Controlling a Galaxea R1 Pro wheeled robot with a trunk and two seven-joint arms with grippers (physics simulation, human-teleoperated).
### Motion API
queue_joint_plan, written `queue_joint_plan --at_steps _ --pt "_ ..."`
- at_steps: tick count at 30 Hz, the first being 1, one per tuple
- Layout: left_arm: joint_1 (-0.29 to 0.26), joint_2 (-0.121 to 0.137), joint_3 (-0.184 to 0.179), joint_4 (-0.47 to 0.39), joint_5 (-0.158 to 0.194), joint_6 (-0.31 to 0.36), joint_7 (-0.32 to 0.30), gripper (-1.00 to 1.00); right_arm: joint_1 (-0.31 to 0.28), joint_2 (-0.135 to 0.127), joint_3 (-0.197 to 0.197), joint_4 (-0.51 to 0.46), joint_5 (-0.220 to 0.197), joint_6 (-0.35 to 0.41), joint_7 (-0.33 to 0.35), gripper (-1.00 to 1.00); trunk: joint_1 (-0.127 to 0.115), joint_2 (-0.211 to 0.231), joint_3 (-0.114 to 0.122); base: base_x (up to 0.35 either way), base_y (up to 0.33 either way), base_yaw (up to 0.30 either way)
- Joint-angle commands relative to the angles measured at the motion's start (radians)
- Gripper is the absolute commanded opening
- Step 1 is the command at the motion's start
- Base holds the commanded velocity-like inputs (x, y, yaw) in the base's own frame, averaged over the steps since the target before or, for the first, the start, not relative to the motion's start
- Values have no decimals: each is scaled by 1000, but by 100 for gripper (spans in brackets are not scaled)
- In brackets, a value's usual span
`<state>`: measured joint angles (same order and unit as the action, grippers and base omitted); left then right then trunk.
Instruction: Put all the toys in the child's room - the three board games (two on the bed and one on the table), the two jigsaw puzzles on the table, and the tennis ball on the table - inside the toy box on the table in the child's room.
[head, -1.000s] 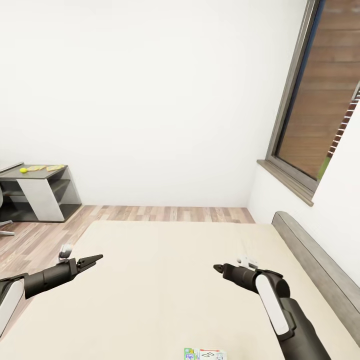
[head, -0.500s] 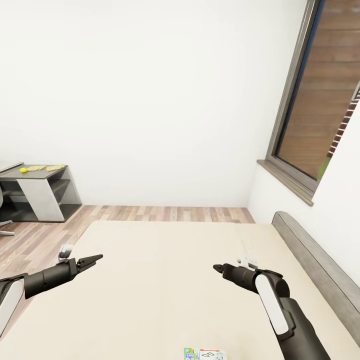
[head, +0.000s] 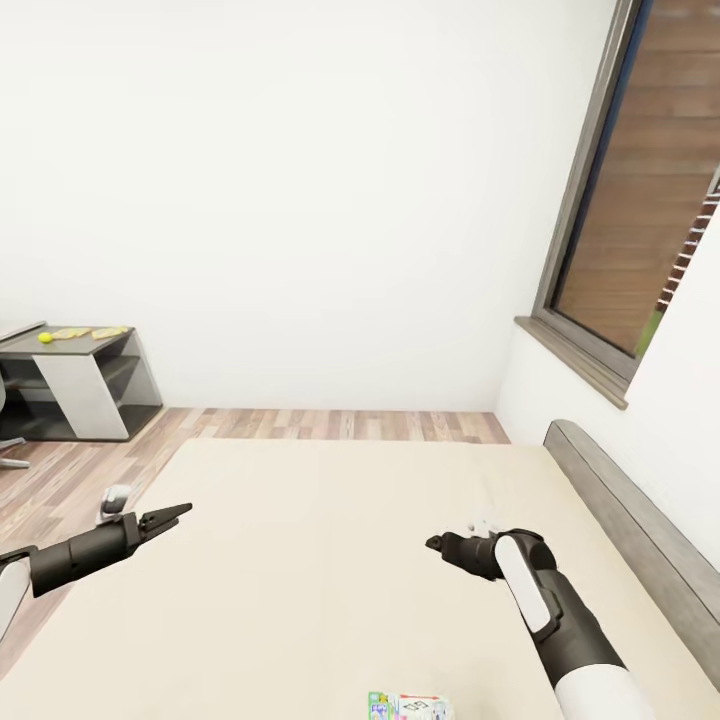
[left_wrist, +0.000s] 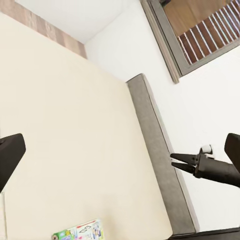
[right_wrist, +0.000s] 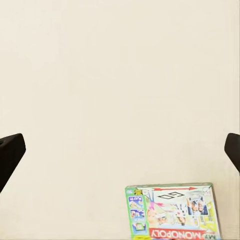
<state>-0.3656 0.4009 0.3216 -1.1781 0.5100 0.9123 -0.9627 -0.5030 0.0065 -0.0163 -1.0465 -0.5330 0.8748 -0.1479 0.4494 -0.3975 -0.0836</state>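
Note:
A Monopoly board game (head: 408, 708) lies flat on the bed (head: 330, 580) at the view's lower edge; it also shows in the right wrist view (right_wrist: 172, 212) and the left wrist view (left_wrist: 80, 231). My left gripper (head: 185, 510) hovers open over the bed's left side. My right gripper (head: 432, 543) hovers open over the right side, beyond the game. Across the room stands the table (head: 80, 385), with the tennis ball (head: 45, 338) and two jigsaw puzzles (head: 76, 333) (head: 110, 331) on top. The toy box is out of view.
A grey headboard (head: 620, 520) runs along the bed's right side under a tall window (head: 640, 200). Wood plank floor (head: 340, 425) lies between the bed's far end and the white wall. Part of a chair base (head: 8, 455) shows at the left edge.
Both arms have shifted left a little. The left gripper has slid left; the right forearm has swung left and up in view. The game box has not moved.

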Motion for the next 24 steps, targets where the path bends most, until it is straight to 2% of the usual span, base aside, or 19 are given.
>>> queue_joint_plan --at_steps 1,8,12,17,24 --pt "-1 0 1 0 0 4 0 100 -5 1 -1 7 -11 3 -17 100 1 -2 -4 0 0 0" --pt "-1 -3 0 0 -20 4 62 100 -18 1 0 37 -11 2 -89 100 1 -2 -14 0 0 0" --pt "-1 -5 -2 0 -24 4 81 100 -19 1 1 42 -11 -11 -100 100 1 -2 -21 0 0 0" --pt "-1 -5 -2 0 -27 4 96 100 -20 0 6 81 -11 -70 -105 100 1 -2 -29 0 0 0" --pt "-1 -3 -3 0 -31 4 121 100 -27 0 9 113 -10 -94 -107 100 1 -2 -41 0 0 0"
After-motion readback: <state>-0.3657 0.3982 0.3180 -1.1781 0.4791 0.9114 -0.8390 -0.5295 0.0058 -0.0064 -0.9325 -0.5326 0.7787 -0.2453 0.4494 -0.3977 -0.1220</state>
